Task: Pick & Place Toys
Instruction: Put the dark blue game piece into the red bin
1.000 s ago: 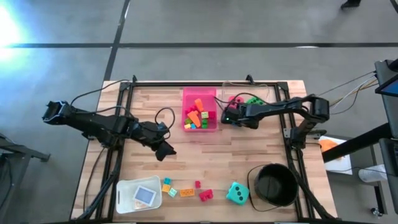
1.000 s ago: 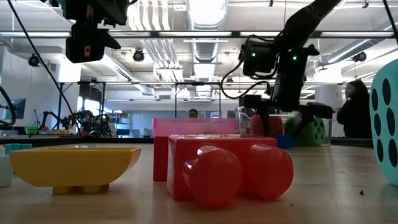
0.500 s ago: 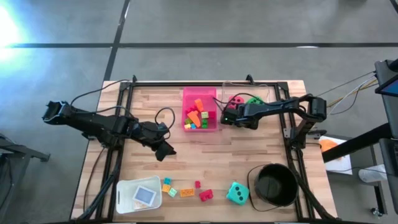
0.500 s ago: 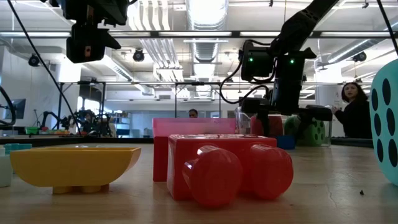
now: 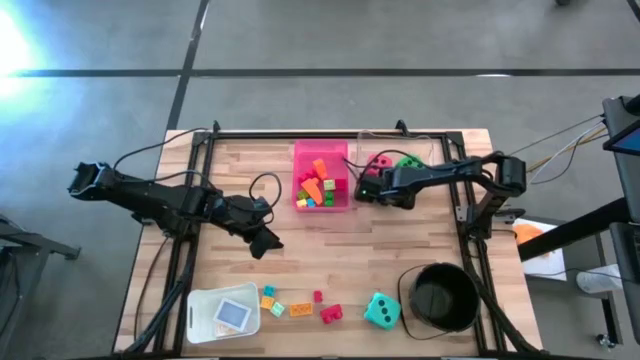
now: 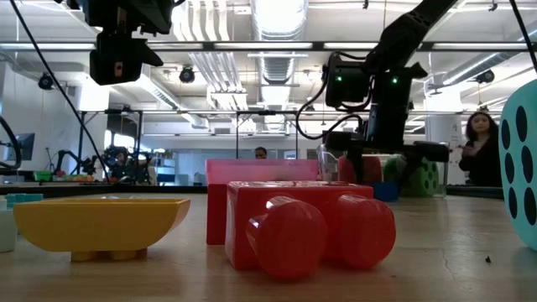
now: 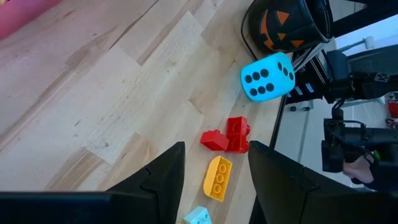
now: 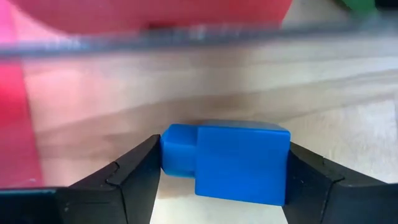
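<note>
Wooden tabletop is carrying the right gripper beside the pink tray; its fingers are pressing both sides of a blue brick, gripping it.

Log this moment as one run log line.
right gripper: shut on blue brick, beside pink tray | left gripper: open, empty, above table | teal die: untouched

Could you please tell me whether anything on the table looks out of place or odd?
Nothing looks spilled or damaged. Loose toys lie along the near edge: a teal die, a red brick and an orange brick. The right claw sits around a blue brick beside the pink tray.
</note>
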